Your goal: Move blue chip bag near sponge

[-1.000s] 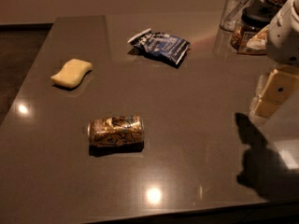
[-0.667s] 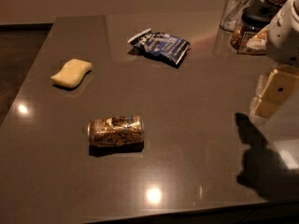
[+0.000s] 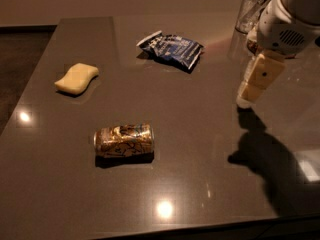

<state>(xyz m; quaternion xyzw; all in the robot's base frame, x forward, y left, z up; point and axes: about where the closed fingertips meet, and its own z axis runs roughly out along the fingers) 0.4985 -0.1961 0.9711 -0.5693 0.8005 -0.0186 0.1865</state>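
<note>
The blue chip bag (image 3: 171,49) lies crumpled at the far middle of the dark table (image 3: 200,149). The pale yellow sponge (image 3: 76,78) lies at the left, well apart from the bag. My gripper (image 3: 246,98) hangs from the white arm (image 3: 287,21) at the right, above the table. It is to the right of the bag and a little nearer than it, holding nothing that shows. Its shadow falls on the table below it.
A gold patterned can (image 3: 124,139) lies on its side in the near middle. A clear glass (image 3: 252,9) stands at the far right behind the arm. The table's left edge runs past the sponge and its front edge is close below.
My gripper has moved left and a little farther back, closer to the chip bag. The bag, the sponge and the can have not moved.
</note>
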